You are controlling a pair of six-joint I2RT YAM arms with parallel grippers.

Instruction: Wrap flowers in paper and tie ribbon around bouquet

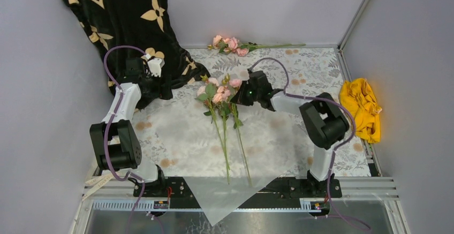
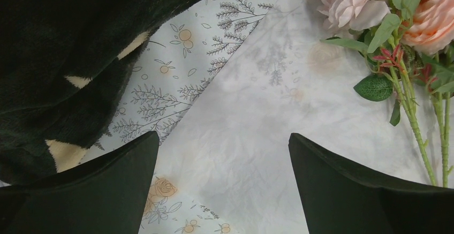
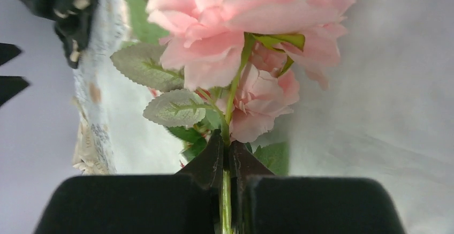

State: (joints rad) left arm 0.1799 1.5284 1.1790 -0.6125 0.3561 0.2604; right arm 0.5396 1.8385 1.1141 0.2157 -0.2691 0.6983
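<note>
Flowers [image 1: 220, 105] lie on the paper [image 1: 182, 132] at bench [image 1: 321, 68] centre, heads toward twelve o'clock; with your right fingers [image 3: 210, 164] clamped on a rose stem [image 3: 234, 92] and left fingers [image 2: 107, 186] spread apart, empty, at nine o'clock, lower that stem gently beside the others, stems parallel.

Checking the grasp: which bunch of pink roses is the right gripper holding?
The flowers lying on the paper mid-table; the right gripper pinches one stem. The other bunch lies untouched by the back wall.

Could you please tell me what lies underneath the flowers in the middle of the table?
The flowers lie on the translucent white paper, with the leaf-patterned tablecloth showing faintly through it. Whatever sits directly beneath the blooms is covered.
</note>
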